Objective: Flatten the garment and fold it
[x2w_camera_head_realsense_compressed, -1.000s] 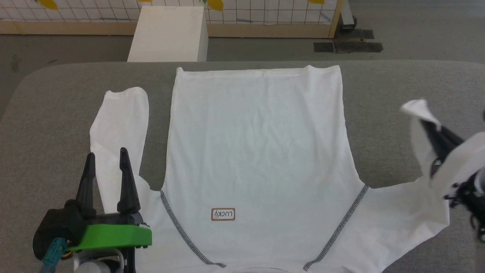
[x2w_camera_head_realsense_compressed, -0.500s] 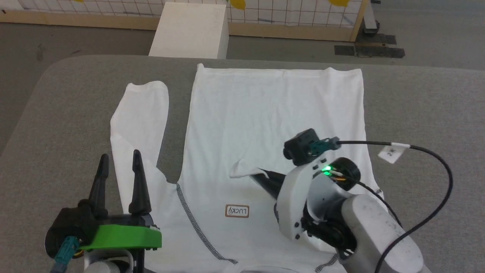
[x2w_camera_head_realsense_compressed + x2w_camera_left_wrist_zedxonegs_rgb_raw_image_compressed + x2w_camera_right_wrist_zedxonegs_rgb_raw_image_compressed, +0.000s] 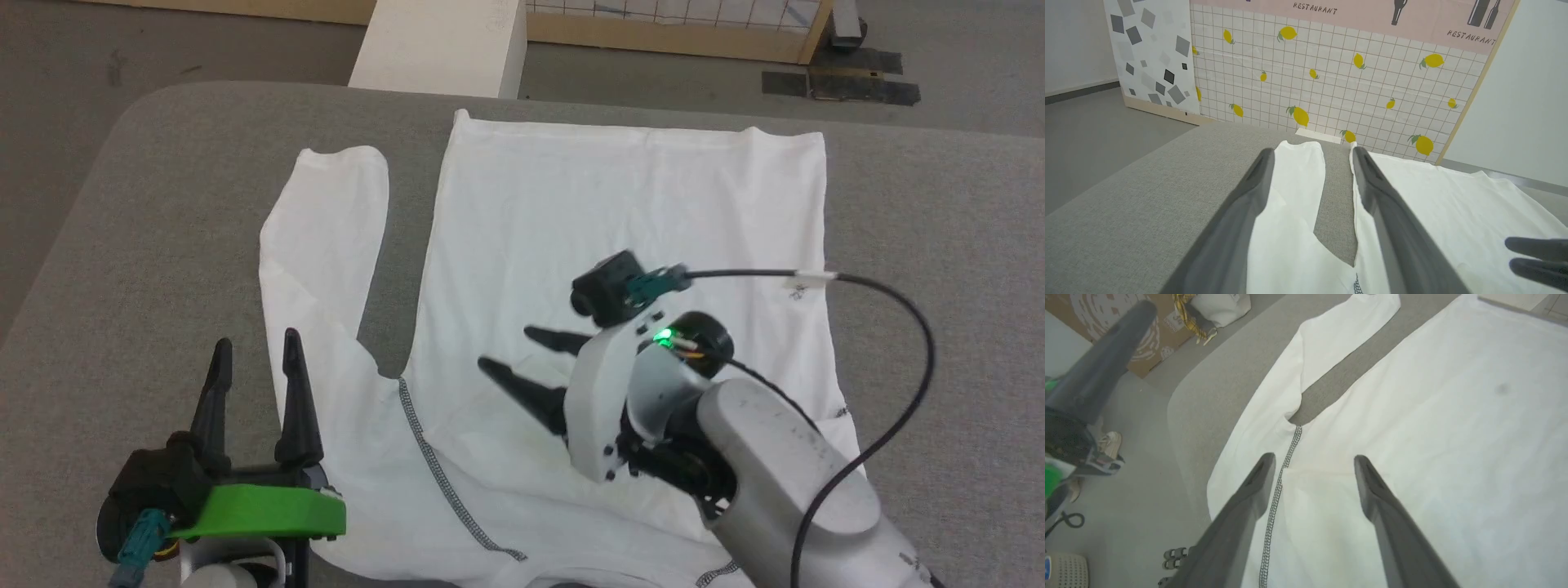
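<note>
The garment (image 3: 620,204) lies flat on the grey table (image 3: 163,204), body spread, left sleeve out alongside it, the other sleeve laid in across the chest. The right gripper (image 3: 506,347) is over that folded-in cuff, fingers spread, holding nothing. The left gripper (image 3: 255,339) hovers high by the left sleeve, spread wide too, empty. A white box (image 3: 441,41) stands beyond the table's far edge.

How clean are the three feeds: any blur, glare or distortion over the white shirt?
Head view: even soft light, no glare; the thin white long-sleeved shirt is sharp, the right gripper slightly blurred. Left wrist view: the left gripper looks soft close up, the backdrop grid bows slightly. Right wrist view: a faint grey smudge on the cloth, cause unclear.
</note>
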Robot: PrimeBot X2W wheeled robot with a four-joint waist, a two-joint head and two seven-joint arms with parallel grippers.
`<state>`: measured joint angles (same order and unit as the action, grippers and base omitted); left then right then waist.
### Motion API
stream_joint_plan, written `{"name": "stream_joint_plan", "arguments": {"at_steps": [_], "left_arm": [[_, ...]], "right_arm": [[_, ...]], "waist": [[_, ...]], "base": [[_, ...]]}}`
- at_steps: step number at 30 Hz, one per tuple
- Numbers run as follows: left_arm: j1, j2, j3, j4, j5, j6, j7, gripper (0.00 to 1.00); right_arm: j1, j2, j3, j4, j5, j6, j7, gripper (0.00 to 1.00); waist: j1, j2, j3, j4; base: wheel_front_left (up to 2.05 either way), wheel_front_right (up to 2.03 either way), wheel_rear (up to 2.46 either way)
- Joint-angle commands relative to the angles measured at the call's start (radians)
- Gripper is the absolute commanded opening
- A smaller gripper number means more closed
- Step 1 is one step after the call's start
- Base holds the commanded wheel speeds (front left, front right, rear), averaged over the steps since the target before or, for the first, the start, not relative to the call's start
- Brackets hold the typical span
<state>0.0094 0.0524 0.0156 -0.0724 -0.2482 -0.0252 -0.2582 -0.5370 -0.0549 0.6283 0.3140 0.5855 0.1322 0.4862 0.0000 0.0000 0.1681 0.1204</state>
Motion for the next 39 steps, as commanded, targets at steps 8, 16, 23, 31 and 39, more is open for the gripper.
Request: {"name": "stream_joint_plan", "arguments": {"at_steps": [8, 16, 23, 31, 39], "left_arm": [[-0.002, -0.002, 0.026, 0.022, 0.013, -0.014, -0.004, 1.0], [-0.02, -0.002, 0.04, 0.042, 0.025, -0.024, -0.004, 1.0], [-0.025, -0.002, 0.027, 0.087, 0.007, -0.001, -0.004, 1.0], [-0.186, 0.039, 0.025, 0.214, 0.003, 0.005, 0.056, 1.0], [-0.588, 0.196, 0.026, 0.392, 0.003, -0.031, 0.343, 1.0]], "right_arm": [[0.049, -0.106, -0.339, -0.204, 0.003, -0.002, -0.228, 1.0], [0.287, -0.082, -0.723, -0.335, -0.207, -0.002, -0.545, 1.0], [0.489, -0.01, -0.861, -0.356, -0.304, -0.002, -0.645, 1.0], [0.538, 0.003, -0.84, -0.357, -0.304, -0.002, -0.642, 1.0], [0.453, 0.003, -0.803, -0.421, -0.293, -0.002, -0.609, 1.0]], "waist": [[0.0, 0.0, -0.057, -0.08], [0.0, 0.0, -0.068, -0.126], [0.0, 0.0, -0.071, -0.143], [0.0, 0.0, -0.028, -0.135], [0.0, 0.0, 0.142, -0.143]], "base": [[0.0, 0.0, 0.0], [0.0, 0.0, 0.0], [0.0, 0.0, 0.0], [0.0, 0.0, 0.0], [0.0, 0.0, 0.0]]}}
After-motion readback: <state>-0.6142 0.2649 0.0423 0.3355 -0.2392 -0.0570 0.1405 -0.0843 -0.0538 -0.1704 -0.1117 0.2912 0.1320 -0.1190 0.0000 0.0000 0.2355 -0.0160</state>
